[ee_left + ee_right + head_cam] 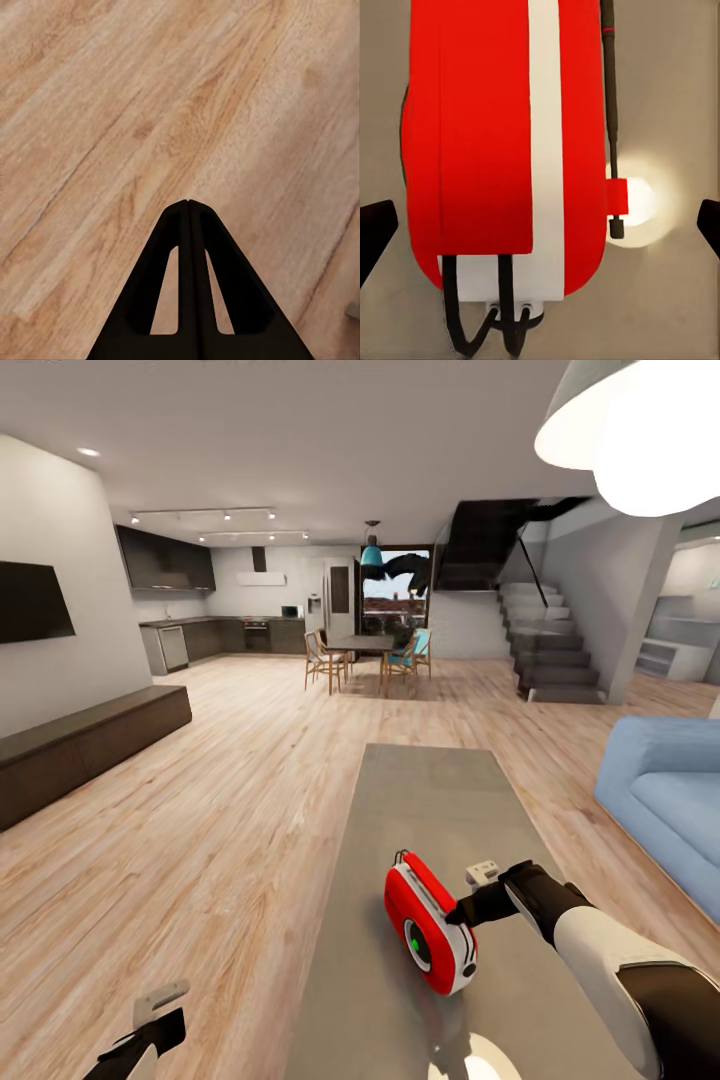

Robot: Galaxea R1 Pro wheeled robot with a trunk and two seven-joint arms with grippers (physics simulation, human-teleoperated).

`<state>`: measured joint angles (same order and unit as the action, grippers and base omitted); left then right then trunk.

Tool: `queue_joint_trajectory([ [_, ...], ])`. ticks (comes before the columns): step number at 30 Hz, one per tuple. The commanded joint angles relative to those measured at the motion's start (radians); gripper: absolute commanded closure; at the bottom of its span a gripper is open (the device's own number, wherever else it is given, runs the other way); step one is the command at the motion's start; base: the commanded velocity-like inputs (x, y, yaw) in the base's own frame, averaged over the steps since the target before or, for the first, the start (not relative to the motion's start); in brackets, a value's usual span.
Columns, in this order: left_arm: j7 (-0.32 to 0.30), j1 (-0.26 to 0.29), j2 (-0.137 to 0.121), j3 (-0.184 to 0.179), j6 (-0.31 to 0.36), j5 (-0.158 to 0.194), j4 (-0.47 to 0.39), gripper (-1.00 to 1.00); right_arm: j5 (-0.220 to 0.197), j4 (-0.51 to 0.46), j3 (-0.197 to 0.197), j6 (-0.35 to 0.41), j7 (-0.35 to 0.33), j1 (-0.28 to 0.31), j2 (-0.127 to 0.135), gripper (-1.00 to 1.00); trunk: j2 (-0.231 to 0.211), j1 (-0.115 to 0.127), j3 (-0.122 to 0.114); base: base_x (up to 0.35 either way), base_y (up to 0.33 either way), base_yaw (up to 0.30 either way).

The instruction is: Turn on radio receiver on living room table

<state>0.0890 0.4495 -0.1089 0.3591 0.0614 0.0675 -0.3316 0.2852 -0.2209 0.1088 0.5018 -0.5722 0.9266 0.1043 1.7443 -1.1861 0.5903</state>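
Right jaws spread wide, radio receiver between them, on table

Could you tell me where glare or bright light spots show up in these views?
Head view: the pendant lamp is blown out white at the top right. Right wrist view: a bright glow lies on the table beside the radio receiver. Left wrist view: evenly lit wood floor, no glare.

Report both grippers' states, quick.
Left gripper: shut, holding nothing, over the wood floor.
Right gripper: open, fingers spread wide either side of the radio receiver on the table, not gripping it.
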Motion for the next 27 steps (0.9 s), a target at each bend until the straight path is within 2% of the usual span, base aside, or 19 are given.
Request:
queue_joint_trajectory([
  [1,0.0,0.0,0.0,0.0,0.0,0.0,0.001,1.0,0.0,0.0,0.0,0.0,0.001,0.0,0.0,-1.0,-0.007,0.004,-0.003,0.0,0.0,0.0],
  [27,-0.001,0.0,-0.002,-0.004,0.002,0.0,0.003,1.0,0.007,-0.001,0.0,-0.002,0.018,0.0,0.0,-1.0,-0.189,0.104,-0.085,0.0,0.0,0.0],
])
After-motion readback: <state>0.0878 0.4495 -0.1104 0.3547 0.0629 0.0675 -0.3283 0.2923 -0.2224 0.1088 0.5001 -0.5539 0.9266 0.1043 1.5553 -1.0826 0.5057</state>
